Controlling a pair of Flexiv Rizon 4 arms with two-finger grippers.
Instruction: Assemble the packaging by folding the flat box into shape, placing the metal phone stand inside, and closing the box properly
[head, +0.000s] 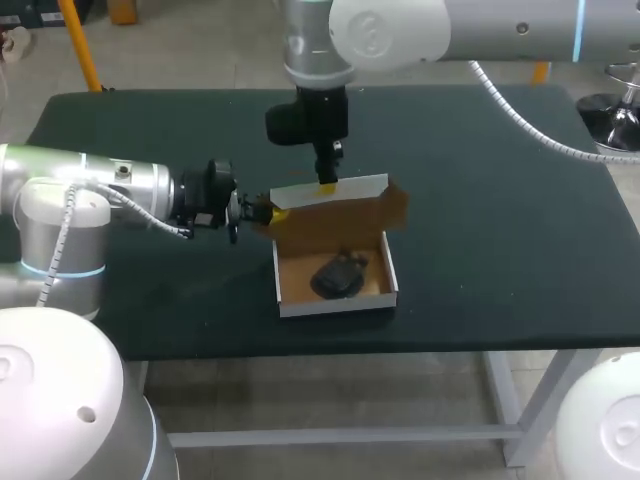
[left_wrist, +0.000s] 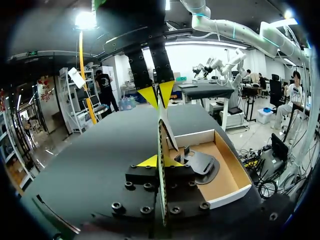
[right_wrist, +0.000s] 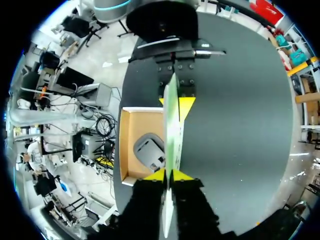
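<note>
as the lid (head: 355, 187) is standing upright, done: box (head: 340, 303) is sitting folded near the middle of the table (head: 500, 200), with the phone stand (head: 340, 275) lying inside its tray.
remaining: lid is waiting to be swung down and tucked shut.
left gripper (head: 272, 213): fingers are pinching the lid's side end.
right gripper (head: 326, 186): fingers are pinching the lid's top edge from above.

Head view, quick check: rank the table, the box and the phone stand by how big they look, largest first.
1. table: spans most of the view.
2. box: open, lid standing upright.
3. phone stand: lies inside the box, so it sits at much the same distance and is clearly smaller.
</note>
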